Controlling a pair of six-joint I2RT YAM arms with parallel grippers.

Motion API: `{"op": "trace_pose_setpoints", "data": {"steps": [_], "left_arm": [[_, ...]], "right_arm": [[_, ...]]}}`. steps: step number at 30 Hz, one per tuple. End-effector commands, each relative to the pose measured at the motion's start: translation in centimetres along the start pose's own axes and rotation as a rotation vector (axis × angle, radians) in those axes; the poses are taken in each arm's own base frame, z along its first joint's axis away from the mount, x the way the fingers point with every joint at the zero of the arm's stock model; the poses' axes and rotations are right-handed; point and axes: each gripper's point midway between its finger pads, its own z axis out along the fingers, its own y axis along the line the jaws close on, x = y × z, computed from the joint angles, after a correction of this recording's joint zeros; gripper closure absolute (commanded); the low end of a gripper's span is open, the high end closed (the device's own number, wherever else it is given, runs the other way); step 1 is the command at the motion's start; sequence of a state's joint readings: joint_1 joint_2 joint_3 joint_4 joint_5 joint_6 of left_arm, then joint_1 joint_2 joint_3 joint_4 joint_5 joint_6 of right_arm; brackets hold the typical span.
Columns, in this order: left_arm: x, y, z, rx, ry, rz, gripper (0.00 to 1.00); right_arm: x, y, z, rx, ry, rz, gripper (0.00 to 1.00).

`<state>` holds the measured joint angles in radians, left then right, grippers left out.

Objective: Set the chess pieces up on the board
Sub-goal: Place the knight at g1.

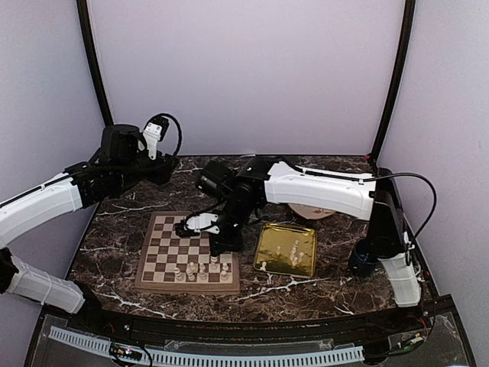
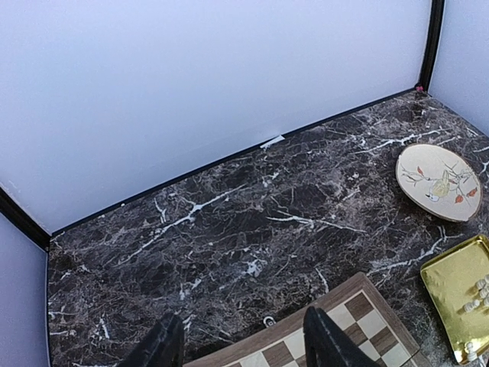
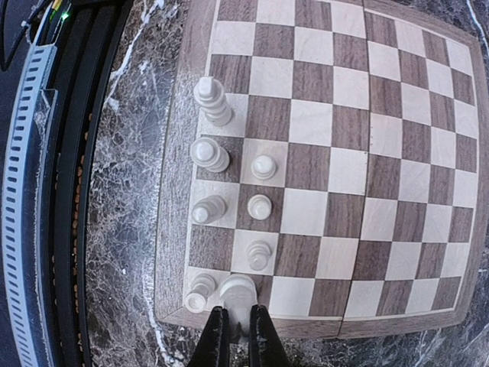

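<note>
Right gripper [image 3: 239,317] clamps a white piece [image 3: 238,290] at the board's [image 3: 397,191] edge; a careless release may topple its corner neighbour [image 3: 200,293].

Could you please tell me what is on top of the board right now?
About eight chess pieces stand in two rows at the near right corner of the board; the right gripper grips one, hiding its top.

Lettering, labels, brands, numerals, signs: none legible in any view. The only marking of note is a painted bird-and-leaf motif on the plate [image 2: 439,182], lying ahead and to the right of the left gripper [image 2: 241,315] (decoration, not writing).
</note>
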<state>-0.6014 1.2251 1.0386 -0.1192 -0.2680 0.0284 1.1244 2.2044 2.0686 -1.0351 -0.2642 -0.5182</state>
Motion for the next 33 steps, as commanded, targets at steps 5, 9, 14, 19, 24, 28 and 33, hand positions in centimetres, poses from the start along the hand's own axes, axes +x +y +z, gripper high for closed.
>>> {"op": "trace_pose_setpoints", "data": {"steps": [5,9,14,19,24,28,33], "left_arm": [[-0.9,1.0,-0.9,-0.021,-0.044,-0.025,0.44],[-0.9,0.7,-0.9,-0.006,-0.045,-0.024,0.44],[-1.0,0.6,-0.9,0.001,-0.045,-0.023,0.44],[-0.9,0.5,-0.9,0.005,-0.042,-0.02,0.44],[-0.8,0.5,-0.8,0.007,-0.036,-0.015,0.44],[-0.8,0.4,-0.8,0.009,-0.035,-0.012,0.44],[-0.7,0.3,-0.7,0.016,-0.031,-0.011,0.44]], "right_arm": [[-0.2,2.5,1.6,-0.04,0.05,-0.036,0.95],[0.2,2.9,2.5,-0.05,0.07,-0.044,0.95],[0.5,2.9,3.3,-0.054,0.084,-0.045,0.95],[0.8,2.7,4.2,-0.054,0.098,-0.041,0.95],[0.8,2.7,4.8,-0.066,0.1,-0.04,0.94],[0.8,2.7,5.0,-0.072,0.099,-0.039,0.94],[0.6,2.6,5.3,-0.069,0.095,-0.038,0.94]]}}
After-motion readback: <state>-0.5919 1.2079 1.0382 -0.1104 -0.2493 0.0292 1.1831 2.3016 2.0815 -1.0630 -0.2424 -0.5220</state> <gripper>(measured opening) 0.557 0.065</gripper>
